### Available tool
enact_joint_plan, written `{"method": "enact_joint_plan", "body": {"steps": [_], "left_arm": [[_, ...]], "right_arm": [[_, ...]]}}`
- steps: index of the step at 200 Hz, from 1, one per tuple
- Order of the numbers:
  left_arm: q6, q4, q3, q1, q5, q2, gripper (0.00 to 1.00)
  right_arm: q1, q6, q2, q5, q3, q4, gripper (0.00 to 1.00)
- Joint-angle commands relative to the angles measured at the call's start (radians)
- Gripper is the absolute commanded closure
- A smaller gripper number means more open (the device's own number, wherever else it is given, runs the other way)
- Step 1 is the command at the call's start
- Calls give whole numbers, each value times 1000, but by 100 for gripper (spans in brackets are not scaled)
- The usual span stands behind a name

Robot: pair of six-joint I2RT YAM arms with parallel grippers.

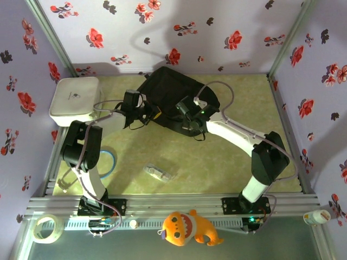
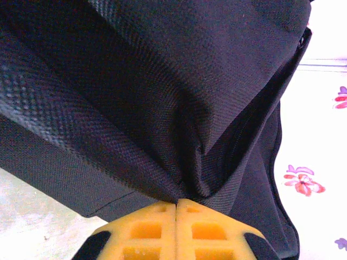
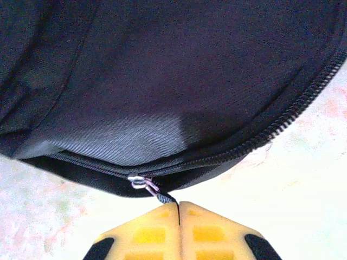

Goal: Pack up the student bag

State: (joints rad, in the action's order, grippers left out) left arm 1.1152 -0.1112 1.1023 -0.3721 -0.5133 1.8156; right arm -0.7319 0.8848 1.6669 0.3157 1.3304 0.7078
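Left gripper (image 2: 177,202) tight on student bag (image 2: 162,81)

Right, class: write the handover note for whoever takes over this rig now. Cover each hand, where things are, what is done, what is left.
Left hand: shut, pinching a fold of the student bag.
Right hand: shut on the zip pull, just below the slider.
Where: the bag lies far centre, the white case is to its left, and a small clear item lies loose nearer the front edge.
Done: both grips are set on the bag.
Left: probably draw the zip open, then load the bag. Nothing is seen packed.
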Motion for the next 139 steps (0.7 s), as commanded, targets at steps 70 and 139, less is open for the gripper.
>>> {"method": "enact_joint_plan", "body": {"steps": [70, 139], "left_arm": [[-42, 40, 0, 28, 47, -13, 100], [-52, 62, -4, 40, 51, -14, 100]], "right_arm": [[117, -4, -38, -11, -84, -13, 100], [170, 2, -91, 110, -94, 72, 100]]}}
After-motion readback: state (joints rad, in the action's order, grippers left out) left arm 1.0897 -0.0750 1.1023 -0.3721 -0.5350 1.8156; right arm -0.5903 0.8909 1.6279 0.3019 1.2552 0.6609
